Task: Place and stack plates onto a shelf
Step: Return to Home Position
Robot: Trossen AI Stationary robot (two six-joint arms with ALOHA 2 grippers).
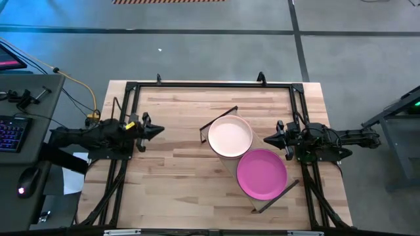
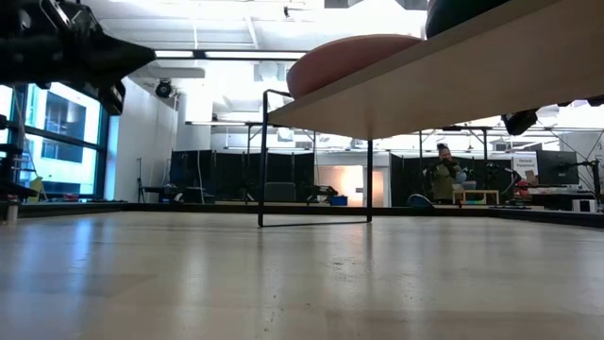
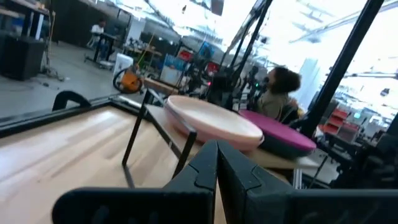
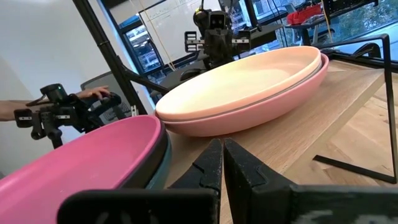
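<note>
Dark fingers on both arms are pressed flat together with nothing between them, so both are clenched on air. The right gripper point(image 1: 269, 139) hangs over the right side of the table point(image 1: 177, 190) and points inward. Its tip is near the shelf point(image 4: 298, 130) but not touching it, roughly level with where the two stacks meet. The left gripper point(image 1: 156, 132) sits over the left side, also pointing inward, well apart from the shelf with bare wood in between.

Looking out past the right fingers, the cream plate point(image 4: 249, 81) rests on the light pink plate point(image 4: 261, 115), and that pair sits on the shelf board. Just beside them is the magenta plate point(image 4: 74, 162) with the black plate point(image 4: 157, 155) showing as a rim right under it. Below that is another darker edge, and I can't tell its colour for sure.

From above, the shelf lies diagonally across the middle-right of the table. The cream stack is on the end farther from me and the magenta stack on the nearer end, and their rims touch or nearly touch. The thin dark end frames stick out past each stack. From table height I only get the underside of the board, raised on its frame.

Beyond the table, a person point(image 2: 444, 175) stands at a bench in the room.
</note>
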